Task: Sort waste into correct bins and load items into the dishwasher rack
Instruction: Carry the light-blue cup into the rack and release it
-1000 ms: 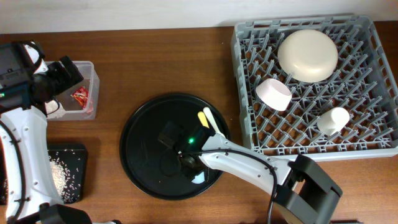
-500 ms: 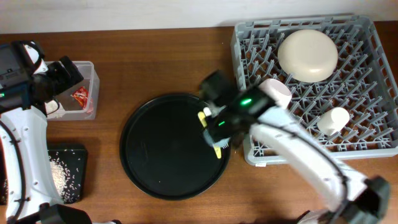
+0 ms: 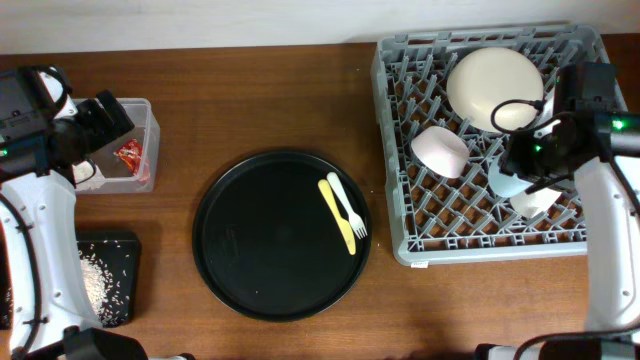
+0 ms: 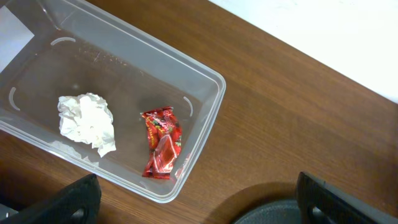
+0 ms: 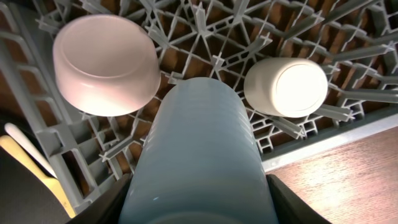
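Observation:
My right gripper (image 3: 527, 165) is shut on the light blue cup (image 5: 202, 155) and holds it over the grey dishwasher rack (image 3: 600, 225), between the small pink bowl (image 3: 440, 151) and the white cup (image 3: 540, 200). The large cream bowl (image 3: 494, 88) lies upside down at the rack's back. The white fork (image 3: 346, 205) and yellow knife lie on the round black tray (image 3: 250, 260). My left gripper (image 4: 193, 205) is open and empty above the clear tub (image 4: 205, 118), which holds the white tissue wad (image 4: 87, 121) and the red wrapper (image 4: 161, 140). Rice grains (image 3: 95, 280) lie in the shallow black tray (image 3: 125, 250).
The rack's front right corner has free pegs. Bare wooden table (image 3: 260, 100) lies between the tub and the rack.
My right arm has lifted the light blue cup off the round black tray and carried it right, over the rack. The left arm has not moved.

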Tool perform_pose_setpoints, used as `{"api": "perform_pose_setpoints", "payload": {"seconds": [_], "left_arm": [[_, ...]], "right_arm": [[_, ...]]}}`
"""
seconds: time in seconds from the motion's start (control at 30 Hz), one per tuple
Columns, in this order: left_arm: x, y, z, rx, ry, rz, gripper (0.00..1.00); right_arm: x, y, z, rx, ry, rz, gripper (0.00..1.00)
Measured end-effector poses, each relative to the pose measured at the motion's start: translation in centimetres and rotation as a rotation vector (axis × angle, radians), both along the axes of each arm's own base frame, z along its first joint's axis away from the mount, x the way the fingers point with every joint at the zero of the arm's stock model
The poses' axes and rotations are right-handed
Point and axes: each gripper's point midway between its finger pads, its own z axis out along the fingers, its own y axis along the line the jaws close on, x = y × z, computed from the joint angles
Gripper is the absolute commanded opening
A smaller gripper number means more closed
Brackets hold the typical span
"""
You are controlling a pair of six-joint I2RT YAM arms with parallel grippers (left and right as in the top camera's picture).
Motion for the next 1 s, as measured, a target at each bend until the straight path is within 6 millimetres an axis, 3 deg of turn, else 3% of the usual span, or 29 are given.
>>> {"api": "perform_pose_setpoints", "payload": {"seconds": [0.13,0.27,0.4,0.87,1.0], "left_arm": [[0.0,0.0,0.0,0.0,0.0,0.0,0.99],[0.0,0.0,0.0,0.0,0.0,0.0,0.99],[0.0,0.0,0.0,0.0,0.0,0.0,0.99],[0.0,0.0,0.0,0.0,0.0,0.0,0.99],[0.0,0.0,0.0,0.0,0.0,0.0,0.99]], "right_arm": [[1.4,-0.2,-2.8,0.004,0.028,0.001,0.38],[1.5,-0.2,-6.0,0.018,0.123,0.011,0.38],[2.0,-0.4,-7.4,0.016,0.138,0.025,0.38],[2.5,0.4,-8.5,0.06,0.075,0.051,0.36],[1.7,1.0,-8.3,0.092,0.129,0.062,0.36]]}}
